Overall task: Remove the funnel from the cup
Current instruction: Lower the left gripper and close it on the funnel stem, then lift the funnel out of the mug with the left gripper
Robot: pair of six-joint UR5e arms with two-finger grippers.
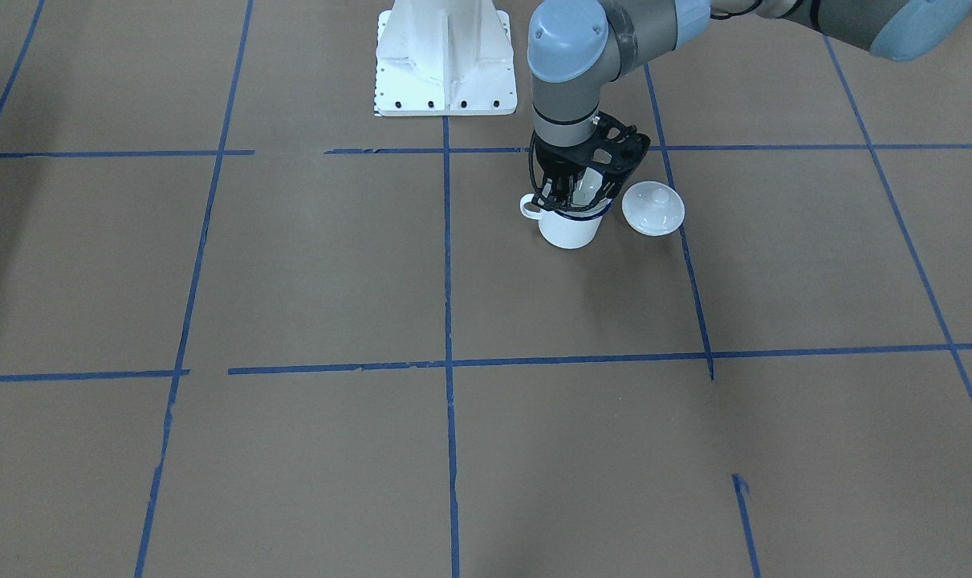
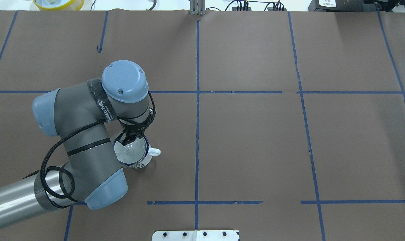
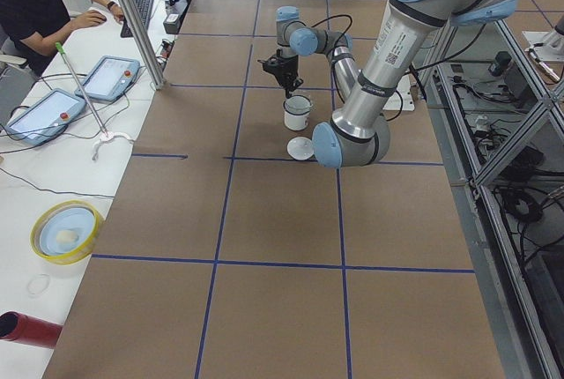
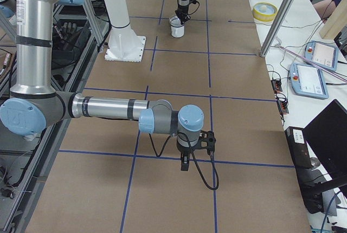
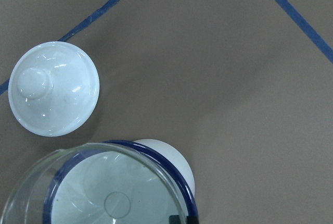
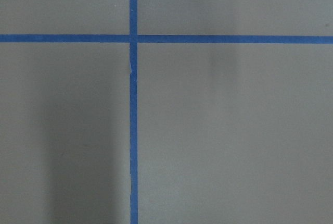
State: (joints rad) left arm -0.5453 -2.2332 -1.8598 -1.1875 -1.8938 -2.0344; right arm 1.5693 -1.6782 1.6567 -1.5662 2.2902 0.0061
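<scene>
The cup is a white enamel mug with a dark blue rim, standing upright with its handle sticking out sideways. The clear funnel sits in its mouth. In the left wrist view the funnel is offset to one side of the cup's rim. My left gripper points straight down over the cup, and its fingers are closed on the funnel's rim. My right gripper hangs low over bare table far from the cup. It is wide open.
A white knobbed lid lies on the table right beside the cup and shows in the left wrist view. The white robot base stands behind. A yellow bowl and an operator are off the table's edge.
</scene>
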